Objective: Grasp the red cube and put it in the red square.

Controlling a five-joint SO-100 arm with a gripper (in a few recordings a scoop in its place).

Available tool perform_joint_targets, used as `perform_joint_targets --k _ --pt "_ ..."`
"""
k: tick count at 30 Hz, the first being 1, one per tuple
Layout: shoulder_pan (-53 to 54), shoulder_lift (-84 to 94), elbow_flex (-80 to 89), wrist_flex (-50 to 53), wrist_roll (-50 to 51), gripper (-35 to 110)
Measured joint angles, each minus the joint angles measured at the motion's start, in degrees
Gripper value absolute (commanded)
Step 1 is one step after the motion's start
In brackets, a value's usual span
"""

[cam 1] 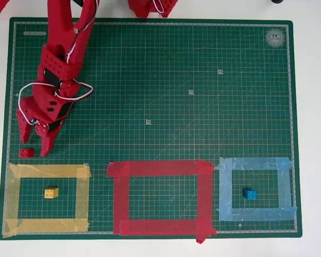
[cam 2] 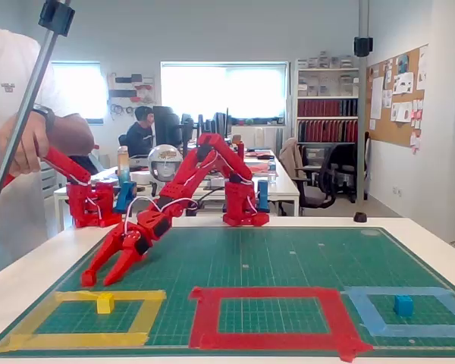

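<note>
1. The red arm's gripper (cam 1: 35, 143) reaches low over the green cutting mat (cam 1: 166, 64), fingers spread to straddle its target.
2. The red cube (cam 1: 27, 152) sits on the mat just above the yellow tape outline (cam 1: 48, 171), just beyond the fingertips, ungrasped.
3. The red square (cam 1: 160, 168) waits empty to the right.
4. Yellow block (cam 1: 51, 193) and blue block (cam 1: 250, 194) lie inside matching outlines, seemingly already sorted by colour.

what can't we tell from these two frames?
- Red cube: in the fixed view it is hidden behind the gripper, same red.
- Contact: in the overhead view the gripper is right by the cube; touching it or not is unclear.
- Arm base: cut off by the overhead view's top edge.
</note>
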Motion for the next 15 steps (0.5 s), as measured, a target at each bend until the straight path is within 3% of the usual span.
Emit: perform_joint_targets --k 15 --pt "0.00 -3.96 -5.10 -0.09 0.26 24"
